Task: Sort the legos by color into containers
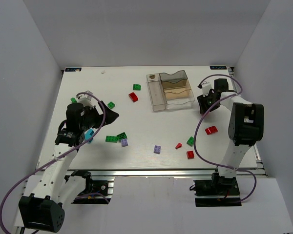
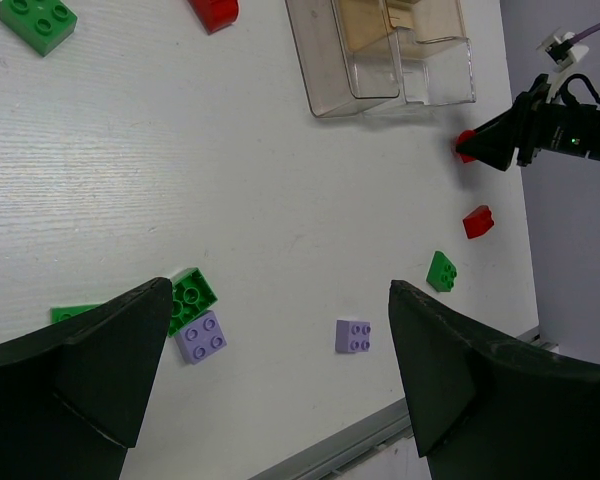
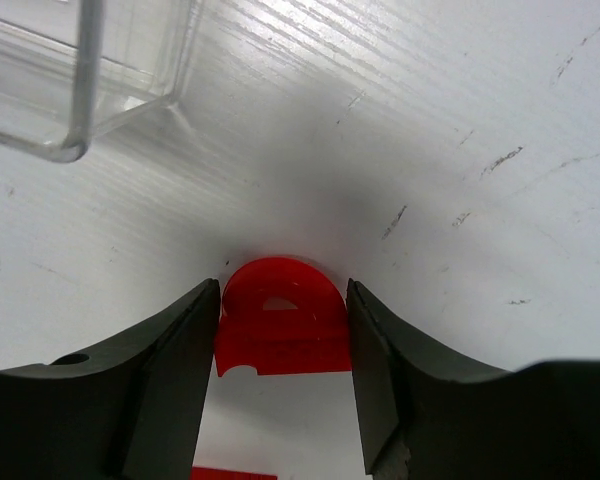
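Note:
My right gripper (image 3: 283,288) is down on the table just right of the clear containers (image 1: 154,97), its fingers closed against both sides of a rounded red lego (image 3: 280,325). From above this gripper (image 1: 203,103) sits beside the bins' right end. My left gripper (image 2: 278,288) hangs open above the table's left half with nothing in it; two lilac legos (image 2: 353,336) (image 2: 201,336) and a green one (image 2: 192,295) lie below it. Other legos are scattered: red (image 1: 211,129), red (image 1: 133,96), green (image 1: 136,87), green (image 1: 190,141), teal (image 1: 89,135).
The containers (image 2: 380,50) stand at the back centre, with tan-tinted bottoms. The right arm's purple cable (image 1: 200,131) loops over the table's right side. Grey walls enclose the table on three sides, and a metal rail (image 1: 156,171) runs along the near edge.

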### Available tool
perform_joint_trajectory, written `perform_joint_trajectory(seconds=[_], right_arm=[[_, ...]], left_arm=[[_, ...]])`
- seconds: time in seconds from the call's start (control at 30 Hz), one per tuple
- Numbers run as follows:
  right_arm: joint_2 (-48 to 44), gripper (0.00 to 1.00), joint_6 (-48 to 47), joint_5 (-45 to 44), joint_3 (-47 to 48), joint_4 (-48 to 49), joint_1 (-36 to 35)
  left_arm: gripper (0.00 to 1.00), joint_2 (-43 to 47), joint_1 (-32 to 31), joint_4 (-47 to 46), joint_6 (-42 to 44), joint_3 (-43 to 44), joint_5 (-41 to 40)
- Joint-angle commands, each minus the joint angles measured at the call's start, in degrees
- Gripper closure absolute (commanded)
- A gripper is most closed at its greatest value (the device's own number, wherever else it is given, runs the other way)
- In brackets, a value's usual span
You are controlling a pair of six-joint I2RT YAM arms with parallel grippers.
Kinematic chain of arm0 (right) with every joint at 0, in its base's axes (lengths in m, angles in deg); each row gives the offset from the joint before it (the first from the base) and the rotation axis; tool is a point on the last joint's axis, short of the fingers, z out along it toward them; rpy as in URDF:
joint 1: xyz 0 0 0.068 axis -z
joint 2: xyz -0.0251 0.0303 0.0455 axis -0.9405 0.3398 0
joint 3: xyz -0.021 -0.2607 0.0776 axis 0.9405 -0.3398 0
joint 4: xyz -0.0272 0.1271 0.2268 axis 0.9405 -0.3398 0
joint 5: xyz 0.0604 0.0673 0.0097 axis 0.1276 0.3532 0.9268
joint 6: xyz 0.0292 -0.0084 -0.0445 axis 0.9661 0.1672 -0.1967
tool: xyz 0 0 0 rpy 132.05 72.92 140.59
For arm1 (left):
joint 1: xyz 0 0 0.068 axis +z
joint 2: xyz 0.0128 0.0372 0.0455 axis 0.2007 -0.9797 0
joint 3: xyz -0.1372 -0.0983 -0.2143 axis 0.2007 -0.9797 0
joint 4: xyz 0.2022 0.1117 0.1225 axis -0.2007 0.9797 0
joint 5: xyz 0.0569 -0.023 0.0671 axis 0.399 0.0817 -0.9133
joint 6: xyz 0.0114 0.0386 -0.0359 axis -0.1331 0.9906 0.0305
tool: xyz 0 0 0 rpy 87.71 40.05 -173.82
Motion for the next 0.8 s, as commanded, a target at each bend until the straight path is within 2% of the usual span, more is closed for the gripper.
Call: perform_joint_trajectory(seconds=[0.0,0.2,0.3,0.5,0.63,0.77], right_arm=[[-6.2,0.68,-1.1,1.7,1.1,-2.4,0.5],[-12.7,0.72,-1.8,4.4,5.0,-7.1,-0.1],[-12.9,0.73,-1.8,7.1,9.1,-8.4,-0.6],[-6.4,0.74,1.4,12.6,19.0,-10.1,-5.4],[-1.7,0.73,5.2,12.4,24.4,-9.5,-8.8],[3.5,0.68,9.1,11.5,29.5,-10.4,-11.5]], left_arm=[[0.02,0.1,-0.3,-1.3,0.1,1.4,1.0],[0.02,-0.4,-0.3,-2.1,0.2,1.3,1.7],[0.02,-1.2,-0.3,-3.2,0.1,0.9,2.2],[0.02,-3.4,-0.3,-4.4,0.5,2.4,3.4],[0.02,-3.6,-0.3,-4.7,0.7,2.8,3.5],[0.02,-2.9,-0.3,-4.9,-0.1,2.6,3.6]])
